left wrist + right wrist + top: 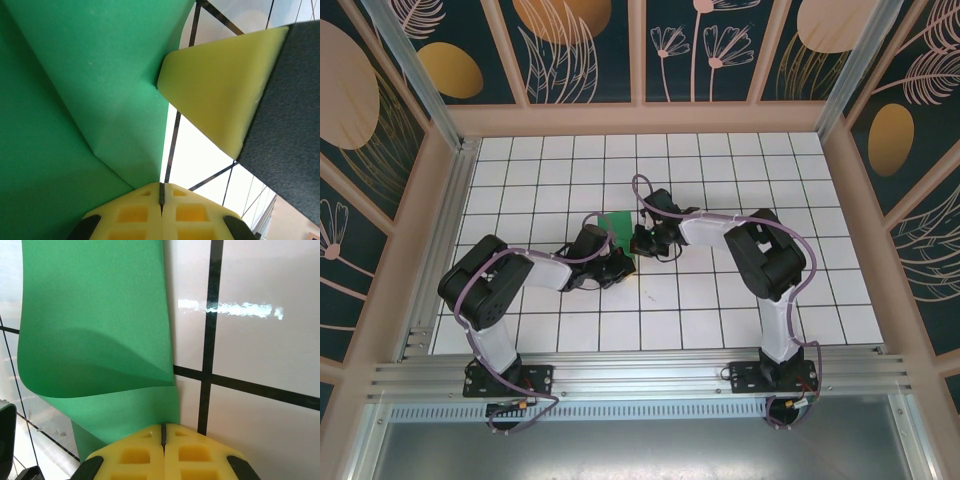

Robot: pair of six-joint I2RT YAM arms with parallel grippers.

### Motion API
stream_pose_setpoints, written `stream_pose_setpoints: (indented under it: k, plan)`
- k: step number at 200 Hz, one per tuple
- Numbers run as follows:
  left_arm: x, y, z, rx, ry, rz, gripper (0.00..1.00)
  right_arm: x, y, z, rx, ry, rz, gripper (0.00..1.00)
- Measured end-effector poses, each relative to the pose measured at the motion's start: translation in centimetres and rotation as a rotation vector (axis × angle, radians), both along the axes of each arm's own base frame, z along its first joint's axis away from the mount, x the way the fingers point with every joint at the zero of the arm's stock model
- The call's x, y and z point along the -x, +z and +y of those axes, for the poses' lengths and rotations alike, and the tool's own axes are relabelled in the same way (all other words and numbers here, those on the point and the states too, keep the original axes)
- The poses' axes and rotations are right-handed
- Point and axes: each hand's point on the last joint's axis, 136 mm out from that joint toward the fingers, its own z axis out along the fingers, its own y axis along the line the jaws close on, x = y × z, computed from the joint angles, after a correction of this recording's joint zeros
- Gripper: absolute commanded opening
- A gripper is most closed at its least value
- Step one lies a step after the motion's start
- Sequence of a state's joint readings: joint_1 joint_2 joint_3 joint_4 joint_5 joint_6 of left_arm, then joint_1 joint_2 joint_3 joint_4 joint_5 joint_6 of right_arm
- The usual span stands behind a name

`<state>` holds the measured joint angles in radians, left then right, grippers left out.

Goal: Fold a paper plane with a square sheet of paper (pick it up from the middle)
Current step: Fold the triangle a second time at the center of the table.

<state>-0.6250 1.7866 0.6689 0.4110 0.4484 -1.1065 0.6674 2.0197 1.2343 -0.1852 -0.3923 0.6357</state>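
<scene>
The green square sheet of paper [616, 224] lies folded on the white grid table, between my two grippers near the middle. In the left wrist view the paper [75, 100] shows a diagonal crease and a raised flap. My left gripper [161, 192] is shut, its tips at the paper's right edge. A yellow finger pad [215, 90] of the right gripper rests against that same edge. In the right wrist view the paper [95, 330] curls up in a loose fold, and my right gripper [162, 426] is shut with its tips against the paper's near corner. From above, the left gripper [626, 263] and the right gripper [635, 240] almost touch.
The white tiled table [740, 170] is bordered by a wooden frame [640, 120] and patterned walls. An aluminium rail [640, 380] runs along the near edge, where both arm bases sit. Both arms bend inward toward the centre.
</scene>
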Motion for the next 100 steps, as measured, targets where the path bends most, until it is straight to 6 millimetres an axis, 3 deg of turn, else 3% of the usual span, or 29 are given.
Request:
stream_pose_setpoints:
  k: [24, 46, 76, 100]
  plan:
    - [0.1, 0.3, 0.3, -0.021, -0.003, 0.002, 0.08, 0.0, 0.0, 0.0, 0.0, 0.001, 0.001, 0.01]
    - [-0.3, 2.6, 0.9, -0.014, 0.011, -0.039, 0.09, -0.1, 0.0, 0.1, 0.0, 0.001, 0.001, 0.01]
    - [-2.9, 6.4, 3.2, 0.002, 0.108, -0.143, 0.09, -0.1, 0.0, 0.1, 0.0, 0.001, 0.001, 0.01]
    - [-4.4, 6.4, 4.9, -0.016, 0.174, -0.158, 0.09, -0.1, 0.0, 0.1, 0.0, 0.001, 0.001, 0.01]
